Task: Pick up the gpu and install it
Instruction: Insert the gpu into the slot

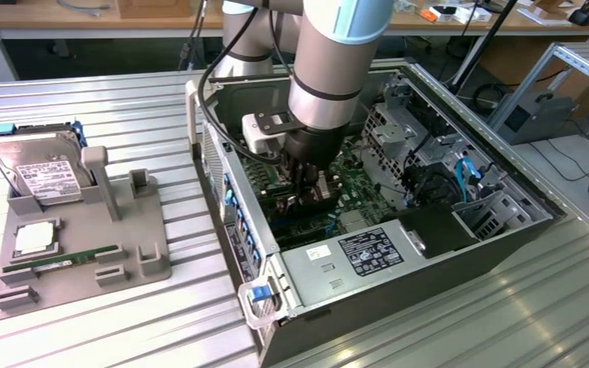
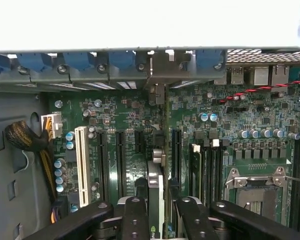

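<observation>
The gpu [image 2: 156, 180] stands on edge between my two black fingers [image 2: 135, 220], seen as a thin card with a silvery top edge. It runs along a slot of the green motherboard [image 2: 130, 115] toward the blue latches at the case's rear wall. My gripper [image 2: 157, 207] is shut on it. In the exterior view the gripper [image 1: 305, 198] reaches down into the open computer case [image 1: 274, 299], low over the motherboard [image 1: 361, 184], with the gpu [image 1: 324, 185] partly hidden by the fingers.
A white slot [image 2: 81, 165] and a yellow-black cable bundle [image 2: 25, 140] lie to one side of the card, memory slots and the CPU socket [image 2: 255, 185] to the other. At the exterior view's left a grey holder [image 1: 141, 253] carries a hard drive [image 1: 39, 172] and a green memory stick [image 1: 64, 261].
</observation>
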